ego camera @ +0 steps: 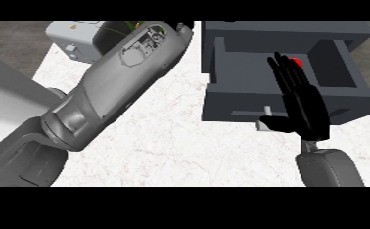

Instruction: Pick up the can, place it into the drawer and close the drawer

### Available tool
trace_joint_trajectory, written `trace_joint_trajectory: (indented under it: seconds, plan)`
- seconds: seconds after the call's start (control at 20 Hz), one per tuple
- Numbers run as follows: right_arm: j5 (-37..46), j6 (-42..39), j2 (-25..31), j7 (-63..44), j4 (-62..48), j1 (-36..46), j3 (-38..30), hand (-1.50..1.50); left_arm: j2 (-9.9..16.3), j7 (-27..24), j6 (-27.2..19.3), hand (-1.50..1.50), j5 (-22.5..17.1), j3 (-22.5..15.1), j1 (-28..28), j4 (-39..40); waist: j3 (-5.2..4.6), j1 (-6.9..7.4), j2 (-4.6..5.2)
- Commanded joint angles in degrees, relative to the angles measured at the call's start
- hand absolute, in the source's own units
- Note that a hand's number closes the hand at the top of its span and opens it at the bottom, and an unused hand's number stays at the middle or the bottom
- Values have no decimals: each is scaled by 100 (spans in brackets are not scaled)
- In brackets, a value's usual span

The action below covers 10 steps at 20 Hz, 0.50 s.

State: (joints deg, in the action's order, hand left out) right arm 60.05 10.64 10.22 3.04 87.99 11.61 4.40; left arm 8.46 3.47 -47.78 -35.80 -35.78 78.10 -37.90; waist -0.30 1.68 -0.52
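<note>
**Can in the open drawer**

Can (296,62) shows only as a small red patch, lying inside the dark grey drawer (231,71), which stands pulled open on the white marble counter (173,145). The right hand (303,105) hangs over the drawer with its black fingers straight and close together, fingertips beside the can and partly hiding it, thumb near the pale drawer handle (266,111). The left forearm (115,86) slants toward the top edge; its hand is out of sight. A grey box (72,37) sits behind it.
</note>
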Motion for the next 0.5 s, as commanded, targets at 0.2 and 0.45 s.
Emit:
trace_joint_trajectory:
  seconds: [0.2, 0.45]
  plan:
    - [356, 851, -157, 274, -1924, 823, -295, -150, 849, 562, 269, -150, 190, -12, -453, -1027, 36, 89, 59]
    - [623, 1476, -269, 302, -2670, 1057, -455, -150, 1156, 754, 171, -150, 342, -182, -908, -1684, 37, 164, 61]
